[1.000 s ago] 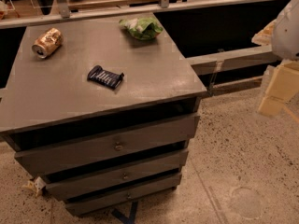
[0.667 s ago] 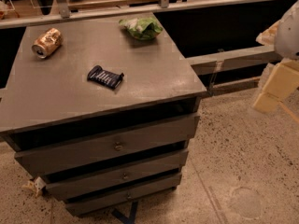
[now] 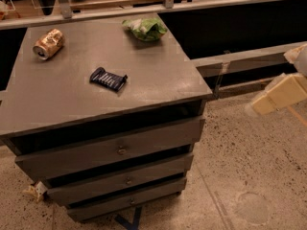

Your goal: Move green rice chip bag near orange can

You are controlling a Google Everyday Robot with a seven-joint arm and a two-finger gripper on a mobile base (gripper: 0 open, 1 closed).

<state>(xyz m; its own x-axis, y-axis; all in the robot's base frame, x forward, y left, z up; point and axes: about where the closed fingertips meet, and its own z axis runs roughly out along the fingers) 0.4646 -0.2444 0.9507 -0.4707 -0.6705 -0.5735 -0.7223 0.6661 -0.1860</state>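
Hanging at the frame's right edge, wide open, the cream gripper (image 3: 282, 94) is well apart from the crinkled bright green rice chip bag (image 3: 145, 28) at top centre. This looks like the approach step. Next it must grasp the bag and carry it to the dented orange-gold metal can (image 3: 48, 43), upper left.

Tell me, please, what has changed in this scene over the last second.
Only the gripper moved: at the right edge, off to the side of the cabinet, it tilted and swung slightly left and down toward it. Nothing was picked up or let go. The bag, can and wrapper lie where they were on the cabinet top.
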